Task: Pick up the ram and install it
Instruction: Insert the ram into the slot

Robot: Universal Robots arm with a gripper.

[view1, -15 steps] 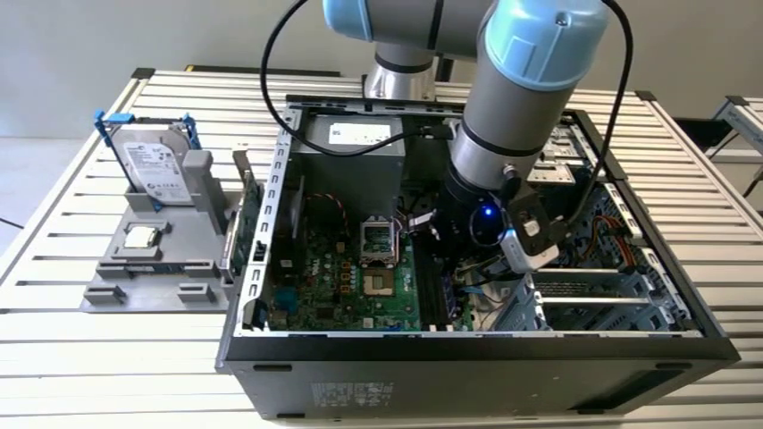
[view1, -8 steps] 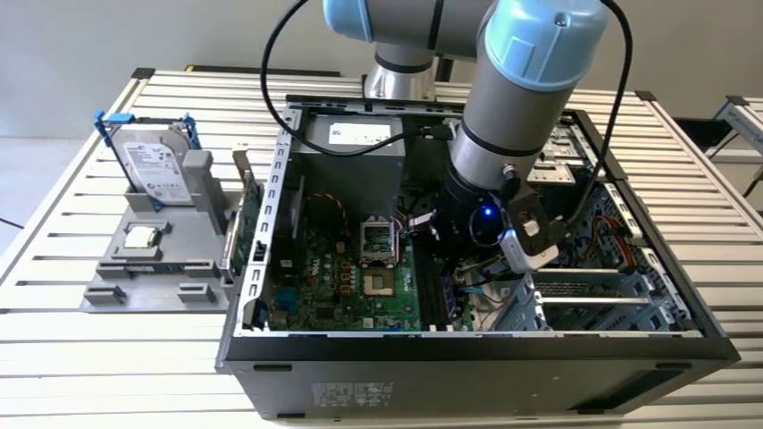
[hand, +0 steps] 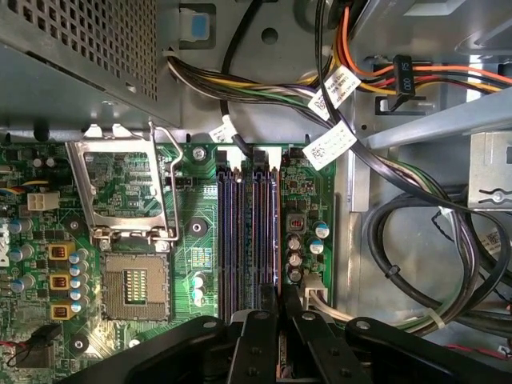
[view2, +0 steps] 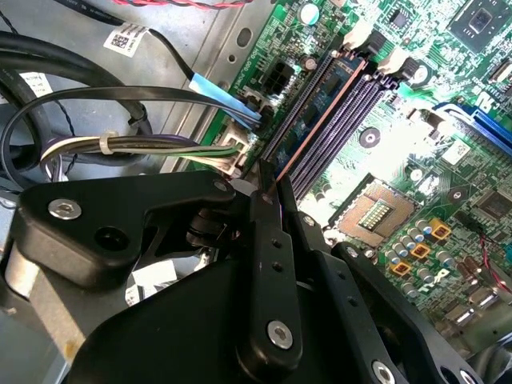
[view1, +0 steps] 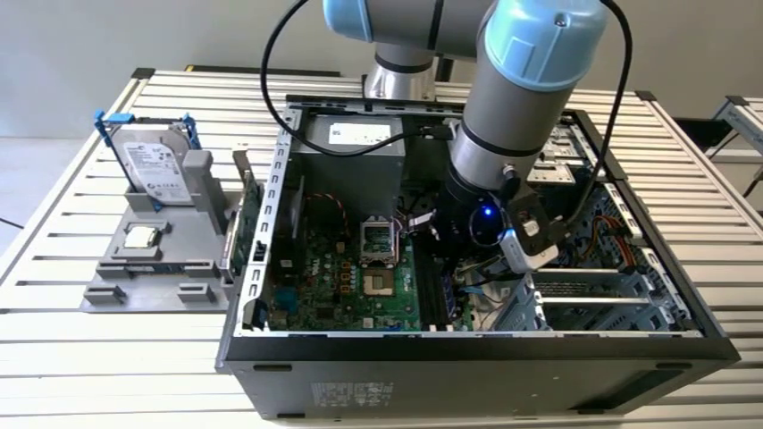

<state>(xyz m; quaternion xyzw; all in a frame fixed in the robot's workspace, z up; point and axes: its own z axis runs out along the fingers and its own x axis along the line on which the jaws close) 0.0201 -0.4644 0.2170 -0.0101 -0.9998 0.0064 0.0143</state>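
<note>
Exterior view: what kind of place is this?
Likely a robotics lab bench for PC assembly: an open computer case lies on a slatted metal table, a parts fixture holds a hard drive, and the arm's gripper is down inside the case.

No print legible enough to be transcribed was found; only the carriers were noted.

- First wrist view: three white barcode tags recorded on cables beyond the gripper [hand: 276, 320], past the far end of the memory slots [hand: 248, 232]: upper tag [hand: 338, 84], middle tag [hand: 330, 146], small tag [hand: 224, 130]. White marking seen on a black connector [hand: 404, 76], further off; characters not resolved.
- Second wrist view: barcode tag [view2: 126, 36] noted on a black cable well ahead of the gripper.
- Exterior view: white sticker [view1: 155, 165] noted on the hard drive, well away from the gripper; white label [view1: 357, 134] on the power supply, behind the gripper; text unreadable.
</note>
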